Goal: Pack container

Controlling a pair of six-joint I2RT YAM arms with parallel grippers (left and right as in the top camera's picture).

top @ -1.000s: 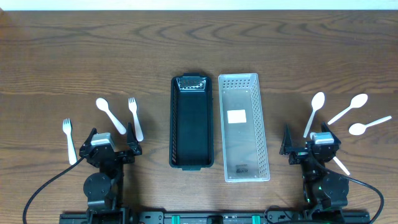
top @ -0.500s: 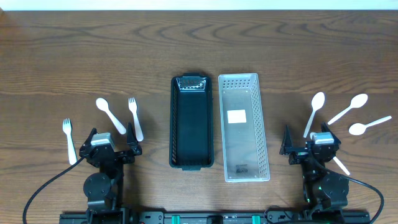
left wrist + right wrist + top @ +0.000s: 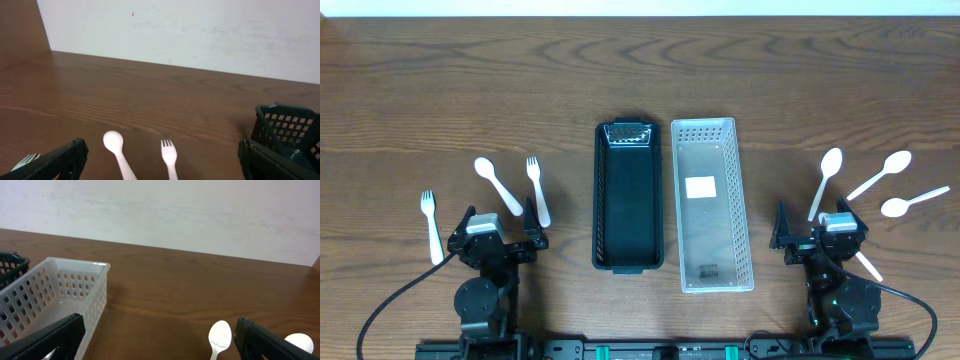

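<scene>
A black slotted container [image 3: 628, 195] and a clear perforated container [image 3: 712, 205] lie side by side at the table's centre, both holding no cutlery. On the left lie a white spoon [image 3: 498, 185], a fork [image 3: 538, 190] and another fork [image 3: 431, 226]. My left gripper [image 3: 500, 222] stands open just in front of them, with the spoon [image 3: 114, 142] and fork [image 3: 169, 152] showing between its fingers. On the right lie three white spoons [image 3: 825, 180], [image 3: 880, 174], [image 3: 913, 202]. My right gripper [image 3: 812, 228] is open near the table's front edge, holding nothing, one spoon [image 3: 220, 335] ahead of it.
A white utensil handle [image 3: 867, 265] pokes out beside the right arm. The clear container's wall [image 3: 60, 295] is to the right gripper's left. The black container's corner [image 3: 285, 127] is to the left gripper's right. A pale wall runs behind the table.
</scene>
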